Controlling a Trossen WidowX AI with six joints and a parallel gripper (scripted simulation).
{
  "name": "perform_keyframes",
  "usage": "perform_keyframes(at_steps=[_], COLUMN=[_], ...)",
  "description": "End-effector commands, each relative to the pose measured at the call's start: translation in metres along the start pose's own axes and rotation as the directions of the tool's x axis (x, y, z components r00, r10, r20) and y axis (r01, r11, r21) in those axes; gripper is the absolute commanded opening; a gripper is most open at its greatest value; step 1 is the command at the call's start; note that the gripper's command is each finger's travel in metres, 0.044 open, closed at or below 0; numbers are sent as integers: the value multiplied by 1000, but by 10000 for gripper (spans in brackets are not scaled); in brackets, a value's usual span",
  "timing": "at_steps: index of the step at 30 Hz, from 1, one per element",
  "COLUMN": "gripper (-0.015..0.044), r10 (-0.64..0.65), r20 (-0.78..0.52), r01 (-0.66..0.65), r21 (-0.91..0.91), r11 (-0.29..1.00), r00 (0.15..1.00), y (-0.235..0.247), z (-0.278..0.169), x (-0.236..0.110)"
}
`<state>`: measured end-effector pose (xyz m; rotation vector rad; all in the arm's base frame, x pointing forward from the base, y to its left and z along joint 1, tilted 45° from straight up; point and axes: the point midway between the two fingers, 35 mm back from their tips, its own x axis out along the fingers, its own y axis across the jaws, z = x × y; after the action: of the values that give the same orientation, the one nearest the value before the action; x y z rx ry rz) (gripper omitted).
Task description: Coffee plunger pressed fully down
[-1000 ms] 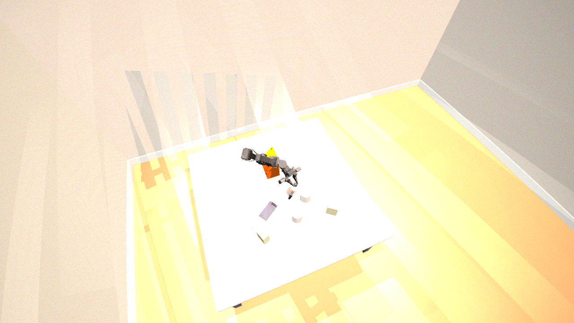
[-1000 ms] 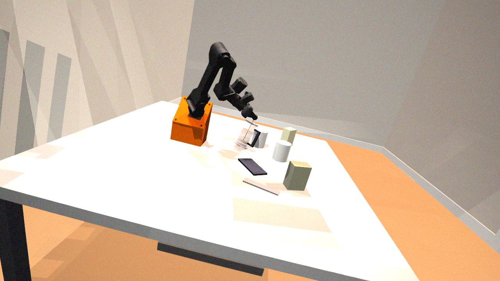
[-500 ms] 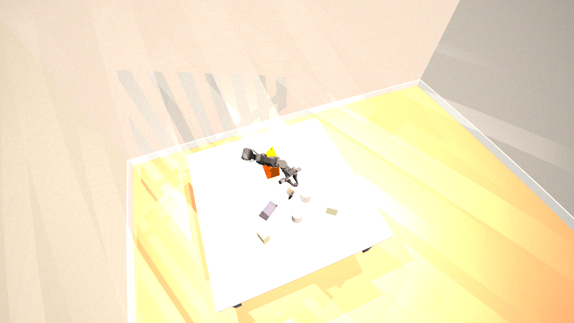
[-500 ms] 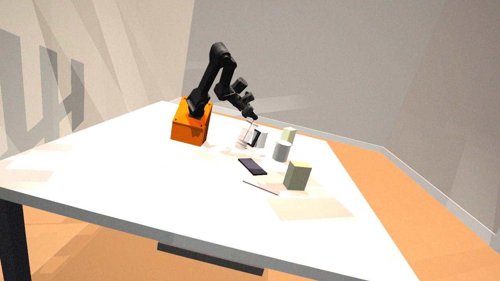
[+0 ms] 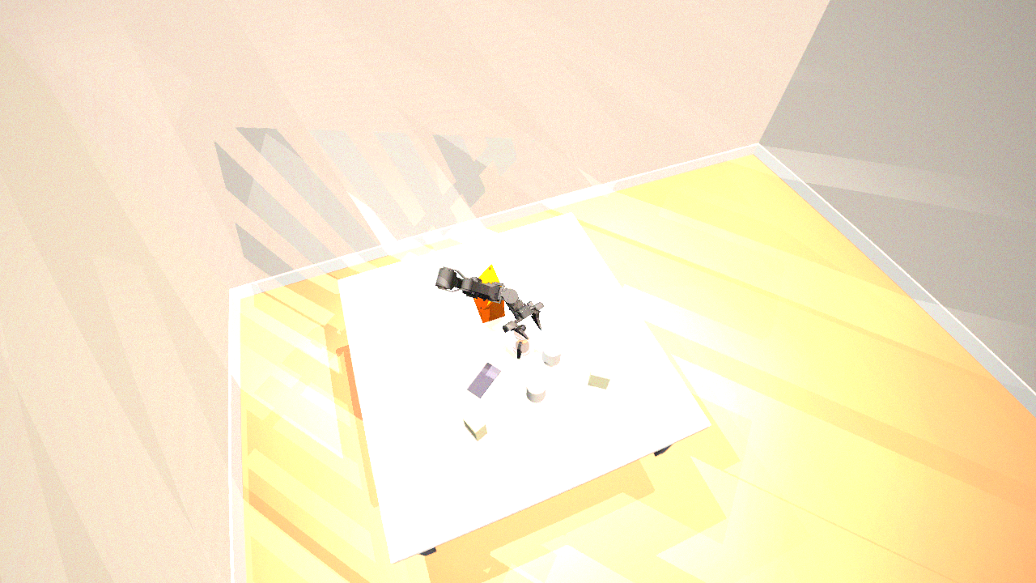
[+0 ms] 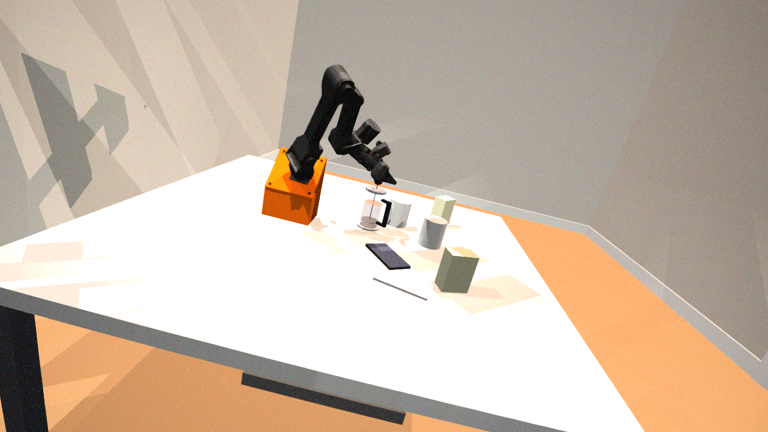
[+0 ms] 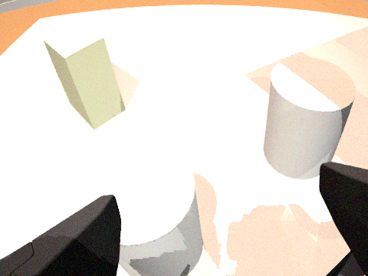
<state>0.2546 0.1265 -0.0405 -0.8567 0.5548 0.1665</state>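
exterior view shows your black parallel-jaw gripper (image 6: 387, 180) spread wide and empty just above the clear glass coffee press (image 6: 370, 213), upright with plunger apparently down, so you can lift away cleanly.

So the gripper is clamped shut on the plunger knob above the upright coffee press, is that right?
Not quite. The gripper is open, above the upright coffee press; the wrist view shows its fingers spread wide with no plunger knob between them.
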Motion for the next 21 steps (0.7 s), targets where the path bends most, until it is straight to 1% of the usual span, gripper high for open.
perform_keyframes(at_steps=[1,4,10,13,17,21], gripper=[438,440,440,440,440,440], r10=[3,3,26,28,30,23], r20=[0,0,55,48,22,-3], r01=[-3,-3,-27,-29,-30,-23], r21=[5,5,7,8,10,3], r11=[1000,1000,1000,1000,999,1000], r00=[1000,1000,998,998,999,1000], y=[1,1,6,7,6,0], z=[0,0,19,21,30,39], x=[0,0,-3,-6,-22,-49])
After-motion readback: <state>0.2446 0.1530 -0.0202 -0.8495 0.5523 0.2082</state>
